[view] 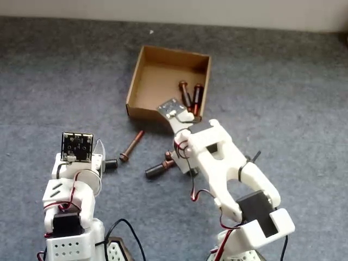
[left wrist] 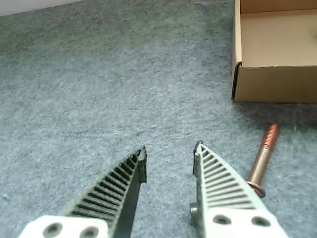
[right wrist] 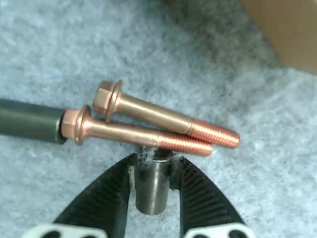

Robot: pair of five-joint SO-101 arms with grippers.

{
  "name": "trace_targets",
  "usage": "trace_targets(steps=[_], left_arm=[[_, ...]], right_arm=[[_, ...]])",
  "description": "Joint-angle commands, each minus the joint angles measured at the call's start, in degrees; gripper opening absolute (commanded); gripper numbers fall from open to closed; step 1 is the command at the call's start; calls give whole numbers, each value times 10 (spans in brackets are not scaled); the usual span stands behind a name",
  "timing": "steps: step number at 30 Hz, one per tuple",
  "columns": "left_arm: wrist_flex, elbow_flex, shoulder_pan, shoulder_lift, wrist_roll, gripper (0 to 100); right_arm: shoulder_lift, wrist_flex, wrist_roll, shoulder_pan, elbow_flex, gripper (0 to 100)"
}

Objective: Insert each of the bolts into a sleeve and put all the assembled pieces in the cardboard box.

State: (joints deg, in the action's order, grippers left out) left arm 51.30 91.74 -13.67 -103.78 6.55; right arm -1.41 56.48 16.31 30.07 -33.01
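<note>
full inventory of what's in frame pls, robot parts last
cardboard box: 1, brown, far middle of the carpet
assembled pieces: 2, copper bolt in dark sleeve, inside the box at its near-right corner
loose bolts: 3, copper; one alone in front of the box, two side by side nearer the arms
loose sleeves: 3, dark; one left of the lone bolt in the high view, one end-on against a bolt head, one gripped
carpet: 1, grey, under everything
left gripper: 1, white, open, above bare carpet
right gripper: 1, white with black pads, shut on a sleeve
</note>
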Motion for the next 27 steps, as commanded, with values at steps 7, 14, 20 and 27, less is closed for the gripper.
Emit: trace_targets(steps=[7,14,20,27], left_arm=[[3,-4,-5,-7,-5,178],[4,-4,-7,-7,-5,178],[4,-4,-7,-7,-5,178],[3,-4,-7,-7,-5,178]], right_arm=[[6,18,2,-1,-7,86],[7,26,2,-5,-20,86],[7,26,2,-7,-25,86],[7,22,3,-7,-51,82]])
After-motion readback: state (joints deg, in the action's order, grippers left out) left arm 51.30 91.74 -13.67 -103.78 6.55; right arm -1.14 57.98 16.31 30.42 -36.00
